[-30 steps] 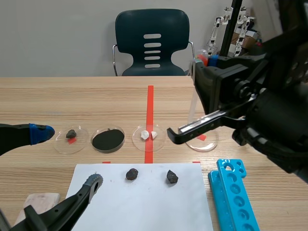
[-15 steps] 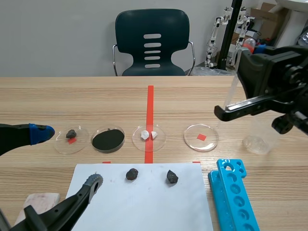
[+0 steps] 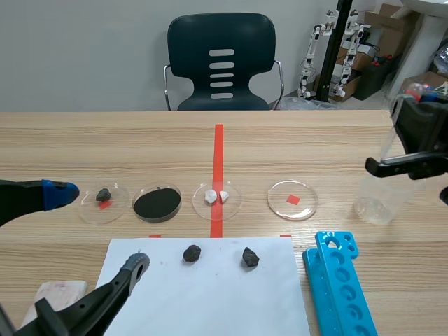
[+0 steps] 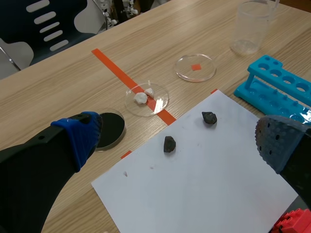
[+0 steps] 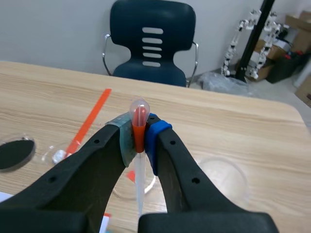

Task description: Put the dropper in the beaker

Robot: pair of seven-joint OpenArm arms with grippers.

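Holding the dropper above the beaker
My right claw pinches its bulb so the tip hangs straight below, toward the opening.

Low in the frame the left claw gapes wide over white paper carrying two dark stones; upper right on the table stands the clear beaker, blue rack below it.
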